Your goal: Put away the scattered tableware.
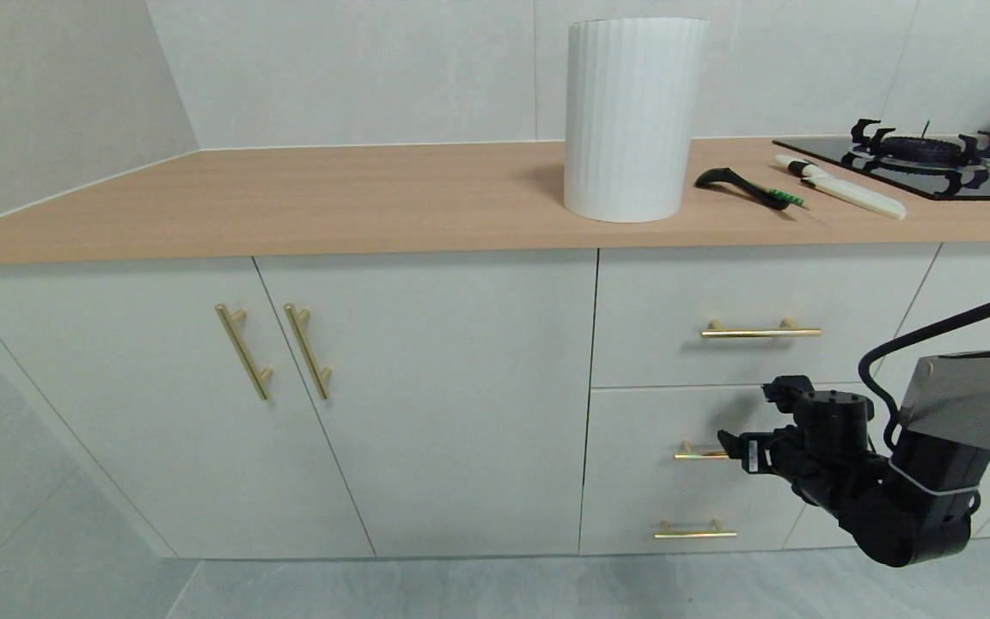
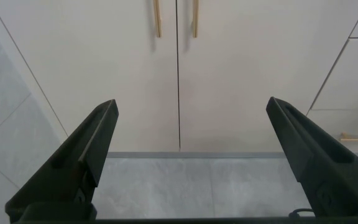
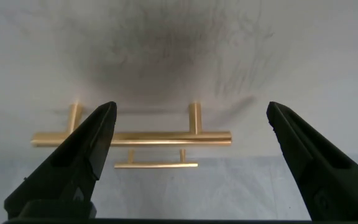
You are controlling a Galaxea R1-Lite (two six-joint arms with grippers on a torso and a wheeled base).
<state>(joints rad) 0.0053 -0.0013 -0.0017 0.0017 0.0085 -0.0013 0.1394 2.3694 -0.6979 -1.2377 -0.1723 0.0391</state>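
On the wooden countertop lie a black utensil and a white knife, just right of a tall white ribbed holder. My right gripper is low in front of the drawer stack, open, at the middle drawer's brass handle. In the right wrist view that middle drawer's handle runs behind the left finger of the right gripper and out past it, ending short of the right finger. My left gripper is open with nothing in it, facing the cabinet doors low near the floor.
A gas hob sits at the counter's right end. The drawer stack has a top handle and a bottom handle. Two cabinet doors to the left carry brass handles. Grey tiled floor lies below.
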